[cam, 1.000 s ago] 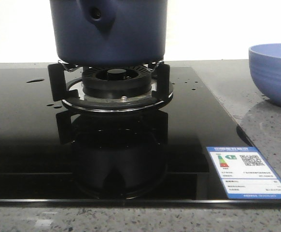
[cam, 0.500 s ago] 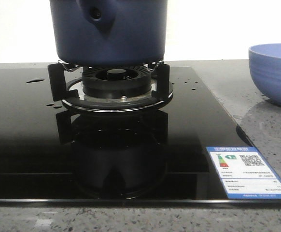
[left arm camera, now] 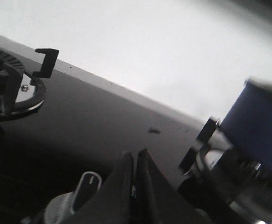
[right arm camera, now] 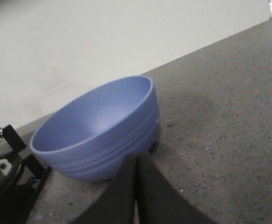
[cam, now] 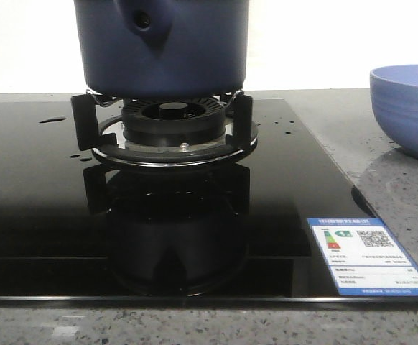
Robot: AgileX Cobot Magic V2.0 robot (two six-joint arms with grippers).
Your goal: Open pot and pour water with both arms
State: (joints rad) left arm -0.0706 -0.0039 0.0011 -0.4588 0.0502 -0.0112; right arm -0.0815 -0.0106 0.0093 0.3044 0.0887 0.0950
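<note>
Pot [cam: 162, 47] sits on the burner grate [cam: 162, 126], well apart from the bowl [cam: 410, 108]. Left gripper [left arm camera: 135, 156] and right gripper [right arm camera: 137, 158]: fingers pressed together, empty. Advice: spread fingers before approaching the pot's top.

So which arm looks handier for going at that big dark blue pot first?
Probably the left. Its wrist view shows the pot close by on the burner stand, with the closed left end effector over the black cooktop. The right end effector, also closed, faces the lighter blue bowl on the stone counter.
</note>
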